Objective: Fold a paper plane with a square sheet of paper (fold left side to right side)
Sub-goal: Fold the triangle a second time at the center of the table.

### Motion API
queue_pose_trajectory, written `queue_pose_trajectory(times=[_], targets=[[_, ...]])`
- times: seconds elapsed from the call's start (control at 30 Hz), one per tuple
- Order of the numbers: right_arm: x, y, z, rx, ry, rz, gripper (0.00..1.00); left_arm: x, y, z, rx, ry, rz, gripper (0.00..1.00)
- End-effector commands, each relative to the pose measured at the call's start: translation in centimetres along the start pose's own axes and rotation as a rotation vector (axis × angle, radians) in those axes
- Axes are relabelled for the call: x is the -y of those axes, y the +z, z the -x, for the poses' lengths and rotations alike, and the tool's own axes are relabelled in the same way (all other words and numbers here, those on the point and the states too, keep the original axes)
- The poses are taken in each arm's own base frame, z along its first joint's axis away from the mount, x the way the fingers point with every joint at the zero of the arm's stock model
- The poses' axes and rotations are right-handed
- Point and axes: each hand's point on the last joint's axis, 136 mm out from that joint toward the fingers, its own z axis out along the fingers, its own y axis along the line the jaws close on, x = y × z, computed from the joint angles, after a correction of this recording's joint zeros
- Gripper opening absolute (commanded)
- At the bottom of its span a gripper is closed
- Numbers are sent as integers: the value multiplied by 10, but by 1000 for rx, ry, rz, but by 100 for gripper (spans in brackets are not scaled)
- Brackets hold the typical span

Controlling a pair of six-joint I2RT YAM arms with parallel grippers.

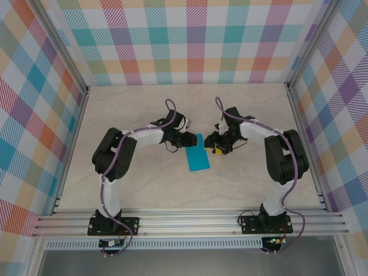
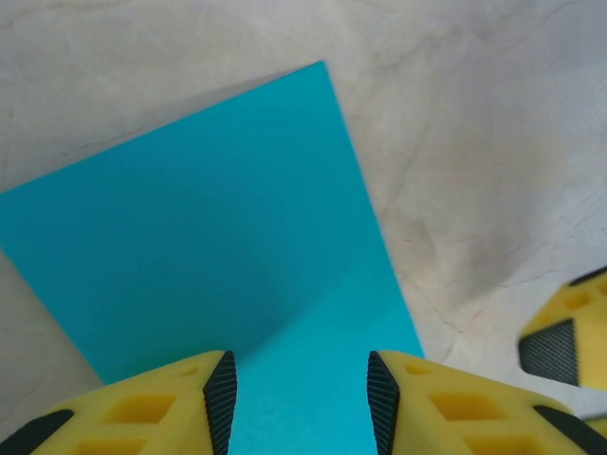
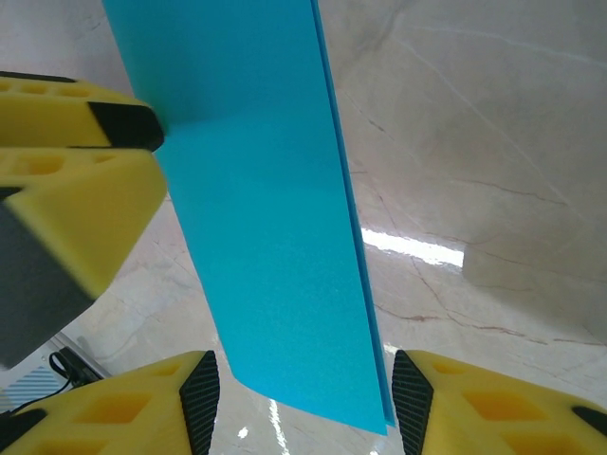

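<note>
Right at the near edge you have two white-and-black jointed arms, the left arm (image 1: 118,155) and the right arm (image 1: 282,155). Both rise from a silver aluminium rail (image 1: 190,221) and bend inward over the pale marbled tabletop (image 1: 144,190). Between their tips lies one thin, bright cyan-blue paper sheet (image 1: 198,156), flat on the table as a narrow, slightly slanted rectangle. Your right wrist camera shows two layers along its long edge. Your left gripper (image 1: 191,140) hangs over the sheet's far left corner. Its two yellow fingers (image 2: 220,398) with black pads stand apart with the paper showing between them, clamped on nothing. Your right gripper (image 1: 216,150) sits just beside the sheet's right edge, its two fingers (image 3: 199,412) likewise parted and gripping nothing. You cannot tell whether any fingertip presses the paper. The two grippers crowd the sheet's far end and hide part of it from above. Beyond them the table runs bare to a pastel plaid back wall (image 1: 190,40).
</note>
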Motion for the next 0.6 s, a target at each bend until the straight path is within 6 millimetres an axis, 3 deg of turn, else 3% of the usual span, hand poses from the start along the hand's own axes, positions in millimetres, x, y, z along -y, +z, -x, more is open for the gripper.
queue_pose_trajectory(times=[0.0, 0.13, 0.43, 0.57], targets=[[-6, 6, -3, -23, 12, 54, 53, -17, 3, 1, -18, -29, 55, 42], [-10, 12, -3, -41, 28, 89, 53, -27, 4, -1, -27, -39, 74, 41], [-6, 24, -1, -75, 75, 91, 53, -25, 2, -2, -26, -41, 57, 41], [-6, 29, -4, -105, 89, 106, 47, -25, 3, -3, -27, -45, 51, 41]])
